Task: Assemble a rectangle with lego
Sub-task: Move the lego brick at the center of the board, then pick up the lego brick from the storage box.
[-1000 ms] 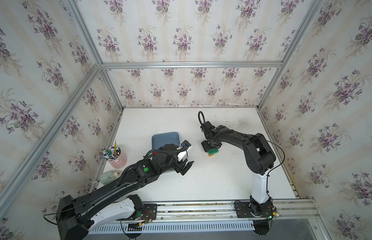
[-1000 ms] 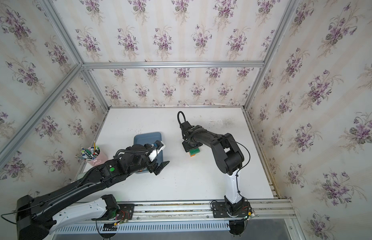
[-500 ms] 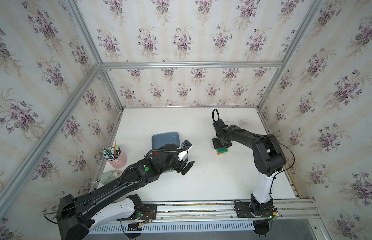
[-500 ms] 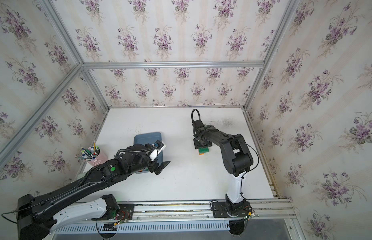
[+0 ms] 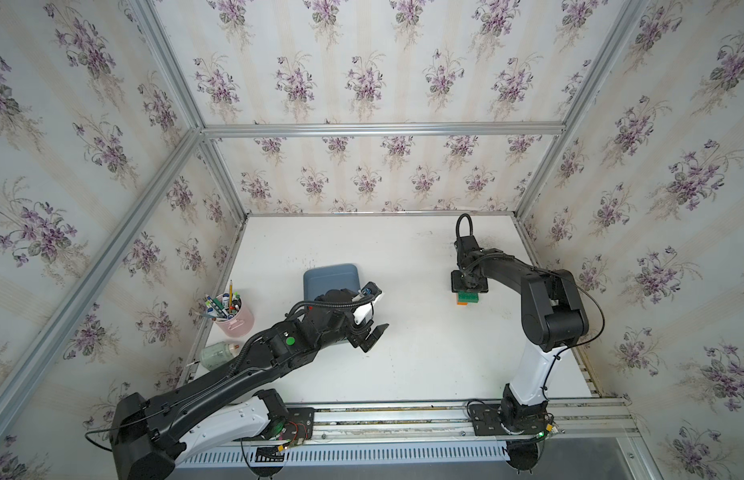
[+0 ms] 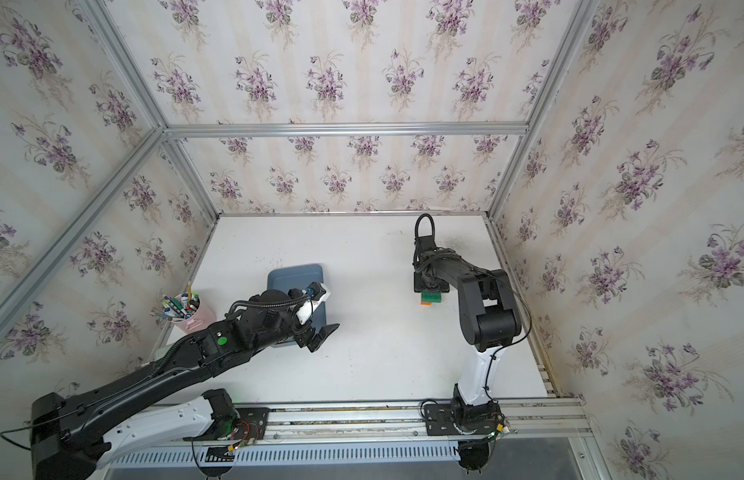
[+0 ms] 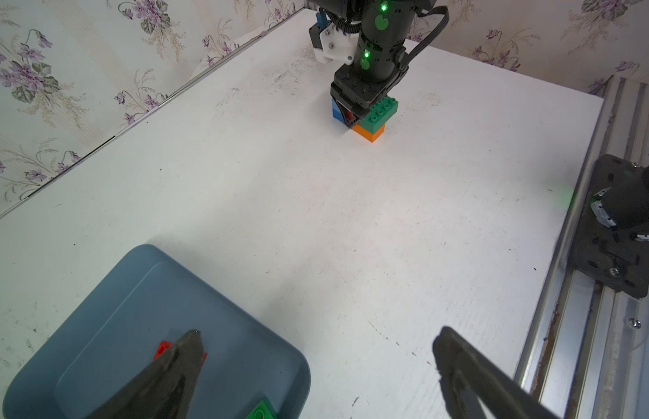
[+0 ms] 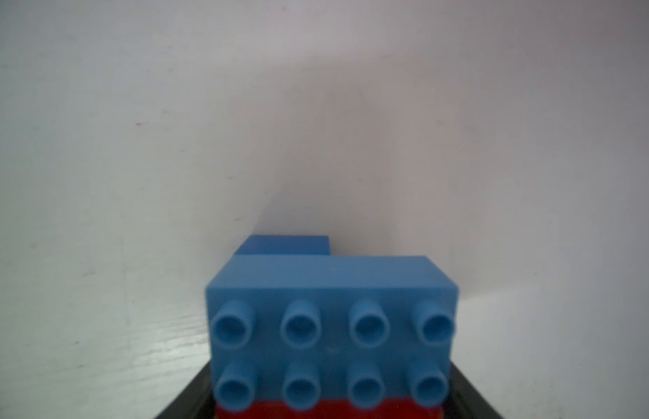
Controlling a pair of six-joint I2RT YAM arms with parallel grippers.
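A stack of lego bricks stands on the white table at the right, showing a green brick (image 5: 468, 296) (image 6: 431, 296) over an orange brick (image 7: 368, 132) in both top views. In the left wrist view a blue brick (image 7: 336, 110) is at the stack's left edge. My right gripper (image 5: 469, 284) (image 6: 430, 284) (image 7: 355, 109) comes down on the stack from above and is shut on it. The right wrist view shows the blue brick (image 8: 330, 308) beside a red brick (image 8: 326, 411) between its dark fingers (image 8: 181, 402). My left gripper (image 5: 370, 337) (image 7: 319, 333) hangs open and empty at the corner of the blue-grey tray (image 5: 330, 274) (image 7: 116, 319). A red brick (image 7: 162, 350) and a green brick (image 7: 261, 411) lie in that tray.
A pink cup of pens (image 5: 233, 316) and a small bottle (image 5: 218, 355) stand by the left wall. An aluminium rail (image 5: 403, 415) with both arm bases runs along the front edge. Papered walls close in the table on three sides.
My right gripper has carried the brick stack to the right across the table. The left arm has stayed where it was, still open.
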